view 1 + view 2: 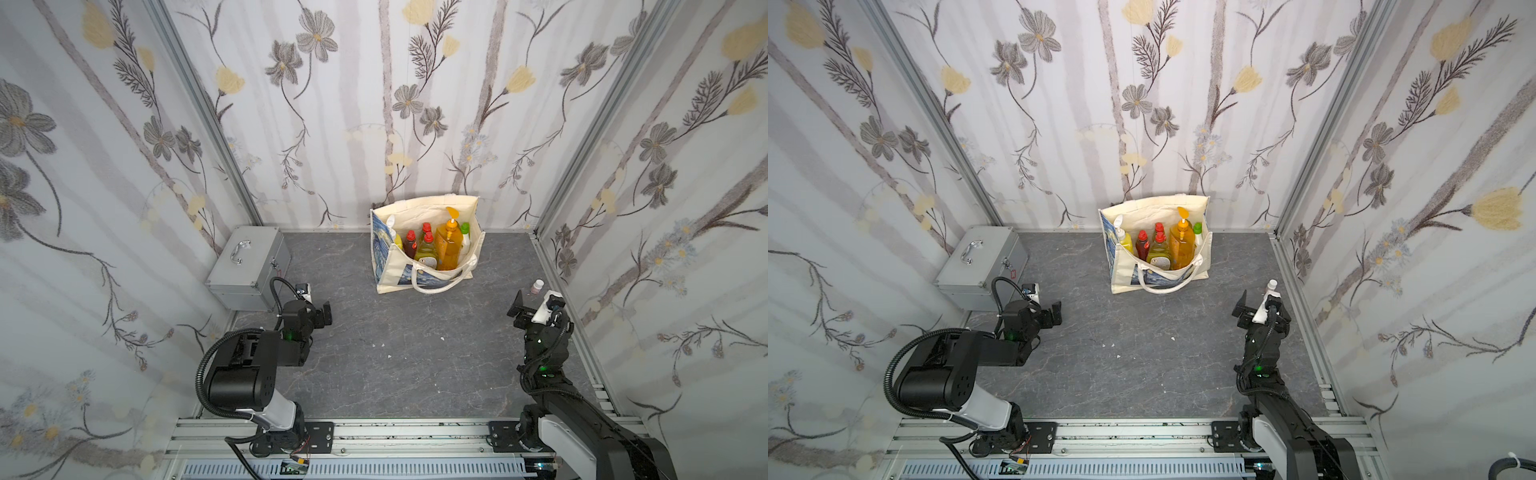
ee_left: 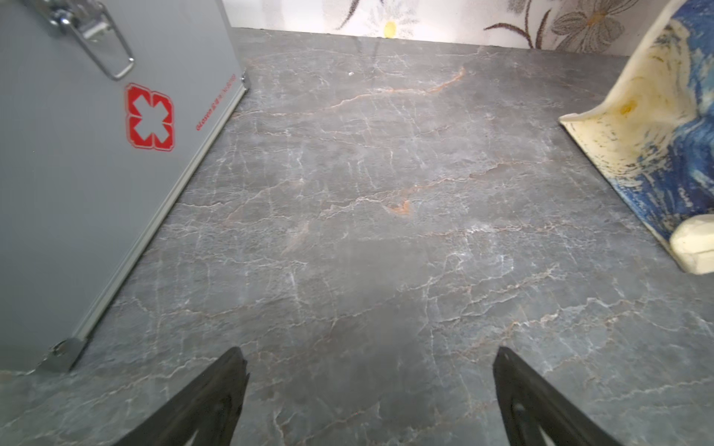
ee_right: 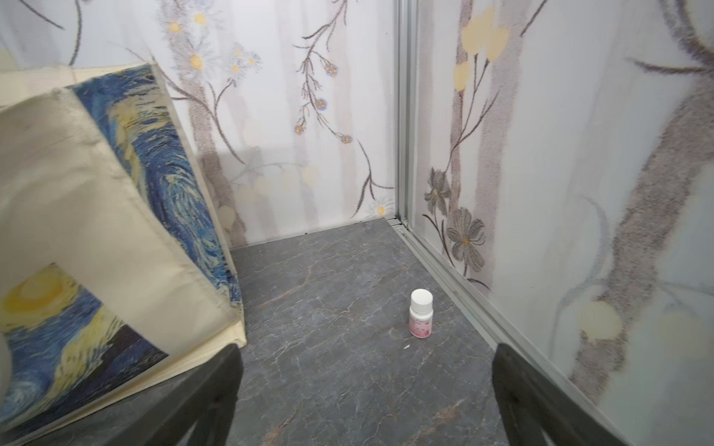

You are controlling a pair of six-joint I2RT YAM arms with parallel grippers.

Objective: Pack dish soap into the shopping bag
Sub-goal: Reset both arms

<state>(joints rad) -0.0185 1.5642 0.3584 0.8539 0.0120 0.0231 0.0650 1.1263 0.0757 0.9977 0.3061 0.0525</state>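
Standing inside the shopping bag (image 1: 390, 276) are six dish soap bottles (image 1: 449, 247).

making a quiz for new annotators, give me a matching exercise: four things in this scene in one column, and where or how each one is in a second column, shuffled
Things
1. orange pump bottle
2. silver case
3. tiny pink bottle
4. left gripper

Places or states
A. open, holding nothing
B. upright inside the shopping bag
C. standing on the table near the right wall, outside the bag
D. far left corner of the table

Pairs: 1-B, 2-D, 3-C, 4-A
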